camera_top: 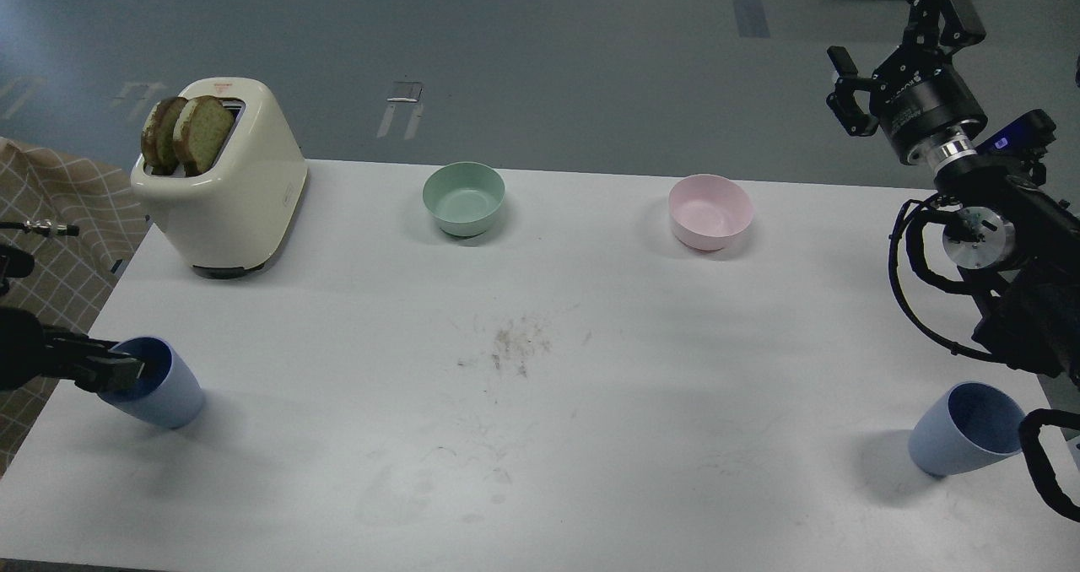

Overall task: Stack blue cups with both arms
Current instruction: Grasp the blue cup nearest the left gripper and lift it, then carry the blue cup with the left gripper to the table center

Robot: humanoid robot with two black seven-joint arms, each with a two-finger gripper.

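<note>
The left pincer [118, 371] sits at the near left edge of the counter [540, 437], one dark finger reaching inside the mouth of the left blue cup [160, 391]. The fingers look closed on that cup's rim, though the pincer is dark and partly cut off by the view's edge, so the grip itself is a judgement. The cup leans toward the arm, its base on the counter or barely off it; I cannot tell which.

The right pincer [899, 66] hangs high beyond the far right corner of the counter, its fingers spread and holding nothing. It is well apart from the right blue cup [966, 429], which stands at the near right edge, tilted with its opening toward the right arm [1004, 226].

Further out, a green bowl [464, 198] and a pink bowl [710, 211] stand along the far side, with a cream toaster [224, 192] holding two slices of toast [186, 133] at the far left. Crumbs or smudges mark the middle of the counter.

The task appears barely begun: one cup seems taken, the other is untouched, and the two lie at opposite ends. Still left are grasping the right cup, bringing both together and nesting one inside the other.
</note>
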